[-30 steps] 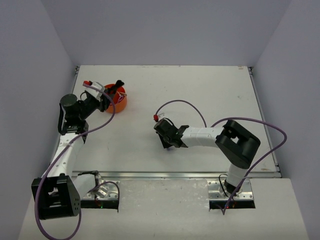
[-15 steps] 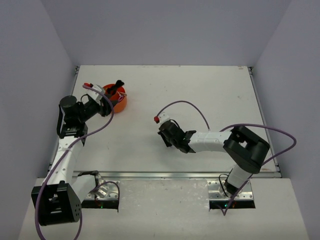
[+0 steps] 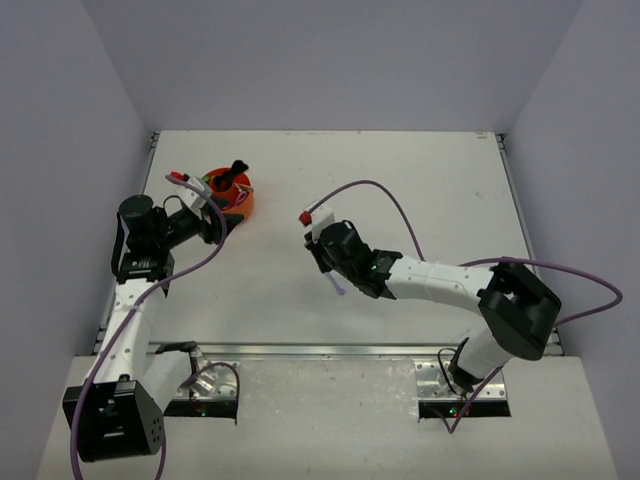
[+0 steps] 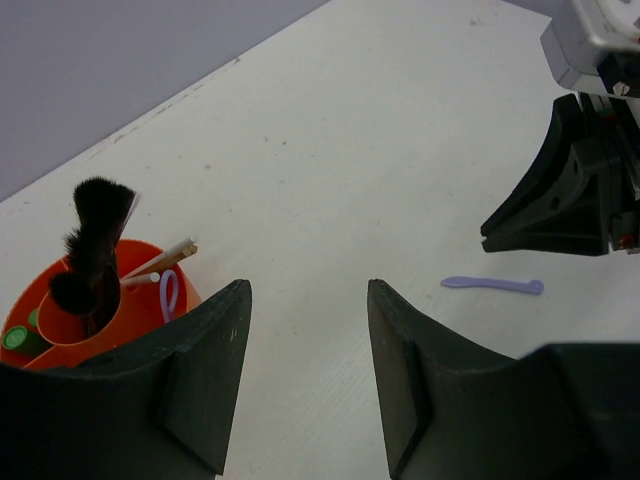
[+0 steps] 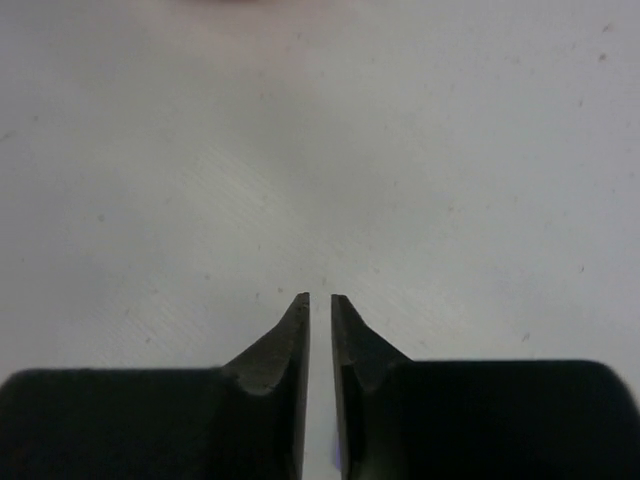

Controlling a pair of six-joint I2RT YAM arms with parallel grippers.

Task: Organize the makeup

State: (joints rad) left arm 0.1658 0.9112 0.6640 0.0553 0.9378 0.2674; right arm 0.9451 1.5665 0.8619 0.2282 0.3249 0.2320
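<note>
Reaching farther over the table point(image 3: 420, 180) than half a second ago, the right arm has carried its gripper point(image 5: 320, 298) up and left toward the middle. A slim lilac stick point(image 3: 337, 283), which was hidden then, now shows just on the gripper's near side. In the left wrist view this stick lies flat on the white surface, close under the right gripper's dark fingers. It looks apart from them, though contact cannot be ruled out. The right wrist view shows those fingers drawn almost together, only a sliver of gap between the tips and nothing caught there. A speck of lilac shows low in that gap.

Meanwhile the left gripper point(image 4: 305, 370) has drawn back a little from the round orange tub point(image 4: 135, 300), which sits where it was near the table's far left. Its fingers point(image 4: 200, 380) are partly open and hold nothing, with bare table between them.

Most of the makeup stands in the tub:
- a black flared-head brush point(image 4: 95, 235), upright in the inner ring
- thin pale sticks point(image 4: 160, 262) leaning out toward the right
- a lilac looped tool point(image 4: 170, 295) against the rim
- tiny green tubes point(image 4: 15, 337) at the left edge
</note>
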